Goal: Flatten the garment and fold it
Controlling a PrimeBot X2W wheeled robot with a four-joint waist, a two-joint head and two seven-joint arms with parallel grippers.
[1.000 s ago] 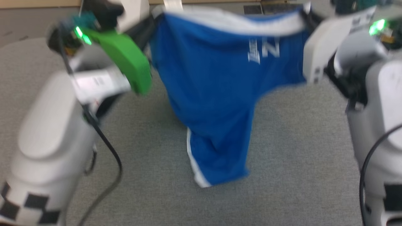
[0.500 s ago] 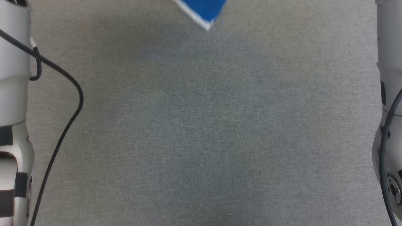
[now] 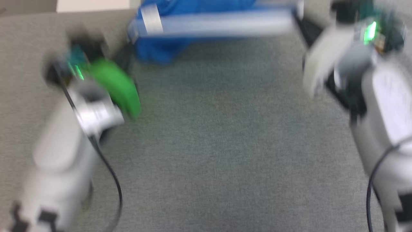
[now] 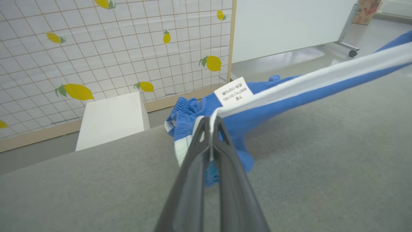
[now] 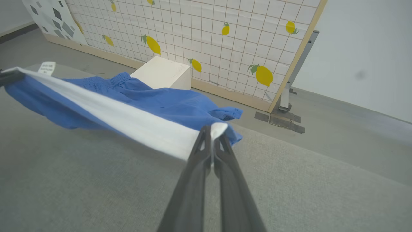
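Left claw (image 4: pixel 210 122) is clamped shut on the white edge band (image 4: pixel 309 75) just beside the label (image 4: pixel 234 91). Right claw (image 5: pixel 211 130) is clamped on the band's other end, so the band is held taut above the bench (image 5: pixel 96 193). The garment (image 5: pixel 154 100), which hung straight down from the band a second ago, is now thrown forward and left bunched at the bench's far edge. Flattening is judged mid-fling, with creases still to be pulled out, and folding not yet started.
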